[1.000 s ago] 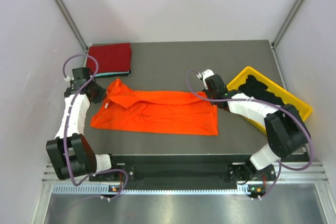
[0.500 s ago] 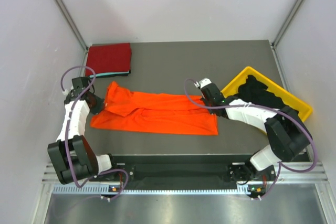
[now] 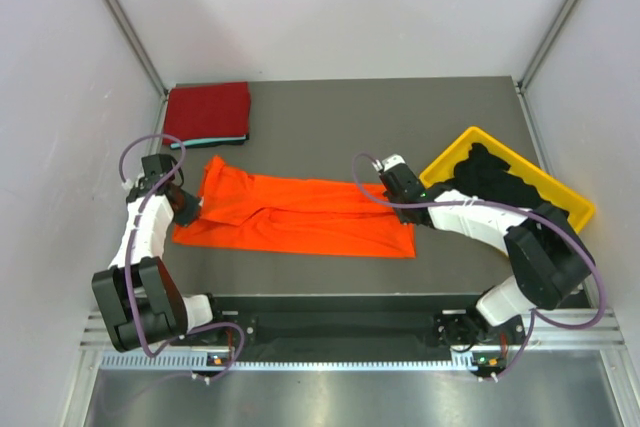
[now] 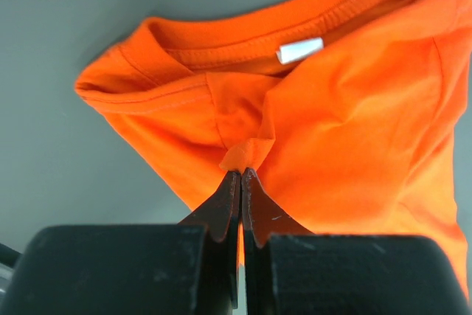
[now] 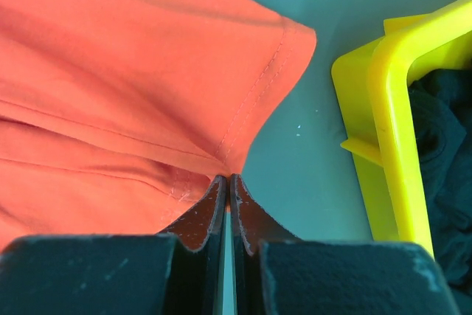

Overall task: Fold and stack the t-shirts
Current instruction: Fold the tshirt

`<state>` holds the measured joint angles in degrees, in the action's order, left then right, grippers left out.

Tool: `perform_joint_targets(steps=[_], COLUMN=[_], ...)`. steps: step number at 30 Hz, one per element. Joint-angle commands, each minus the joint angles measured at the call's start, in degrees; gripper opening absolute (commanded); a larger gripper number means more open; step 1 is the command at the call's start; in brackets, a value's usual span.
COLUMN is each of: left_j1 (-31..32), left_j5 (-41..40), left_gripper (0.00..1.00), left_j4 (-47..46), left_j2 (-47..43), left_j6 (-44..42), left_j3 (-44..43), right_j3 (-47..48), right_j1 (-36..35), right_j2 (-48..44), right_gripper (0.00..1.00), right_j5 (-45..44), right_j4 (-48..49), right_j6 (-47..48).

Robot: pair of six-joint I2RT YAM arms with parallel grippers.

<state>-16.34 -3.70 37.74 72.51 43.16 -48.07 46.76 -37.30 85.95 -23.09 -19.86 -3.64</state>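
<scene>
A bright orange t-shirt (image 3: 300, 222) lies lengthwise across the middle of the table, its far edge folded toward the near side. My left gripper (image 3: 192, 209) is shut on a pinch of orange cloth (image 4: 241, 173) near the collar, where a white label (image 4: 299, 50) shows. At the shirt's other end my right gripper (image 3: 388, 193) is shut on the stitched hem (image 5: 227, 178). A folded dark red t-shirt (image 3: 208, 112) rests at the back left, with a teal edge (image 3: 215, 140) showing beneath it. Several black t-shirts (image 3: 500, 177) fill the bin.
The yellow plastic bin (image 3: 447, 152) stands slanted at the right, its corner (image 5: 394, 130) close beside my right gripper. White walls close in the table on three sides. Grey table surface (image 3: 350, 117) shows behind the orange shirt.
Both grippers have drawn toward the near side, carrying the shirt's far edge with them. The orange shirt now lies narrower. The right gripper has shifted nearer, not sideways.
</scene>
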Motion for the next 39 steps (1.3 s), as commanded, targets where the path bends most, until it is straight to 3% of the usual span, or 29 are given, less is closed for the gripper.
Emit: perform_joint_targets(steps=[1,8,11,13,18,21,22,29,39], left_j1=[-0.3,-0.2,-0.2,-0.2,-0.2,-0.3,-0.3,-0.1,-0.1], left_j5=[-5.2,-4.8,-1.5,0.3,-1.7,0.4,5.8,20.4,16.6], left_gripper=[0.0,0.0,0.0,0.13,0.25,0.29,0.29,0.34,0.34], left_j4=[-0.8,-0.9,-2.3,-1.6,0.3,-1.3,-4.6,-18.5,-17.9], left_j2=[-1.1,-0.1,0.2,0.7,0.4,-0.6,-1.2,-1.9,12.2], left_j6=[-1.6,-2.5,-3.7,-4.2,-6.8,-8.8,-9.6,-9.5,-9.9], left_j3=[-0.5,-0.5,1.4,1.7,-1.8,-4.7,-5.0,-2.6,-9.0], right_j3=[0.8,1.0,2.0,3.7,7.7,7.6,7.5,7.9,3.4], right_j1=[-0.6,-0.6,-0.7,-0.7,-0.7,-0.7,-0.7,0.1,3.1], right_j2=[-0.7,-0.4,-1.2,-1.9,-4.6,-4.7,-4.4,5.0,5.6], right_gripper=[0.0,0.01,0.12,0.22,0.31,0.32,0.31,0.23,0.26], right_j5=[-2.3,-1.7,-0.6,1.5,8.5,13.7,13.9,9.5,6.2], right_j4=[-0.5,-1.0,-3.6,-6.8,-11.3,-8.6,-5.9,-2.7,-4.0], right_j6=[-1.4,-1.5,-2.8,-3.7,-9.3,-13.6,-14.7,-21.9,-22.7])
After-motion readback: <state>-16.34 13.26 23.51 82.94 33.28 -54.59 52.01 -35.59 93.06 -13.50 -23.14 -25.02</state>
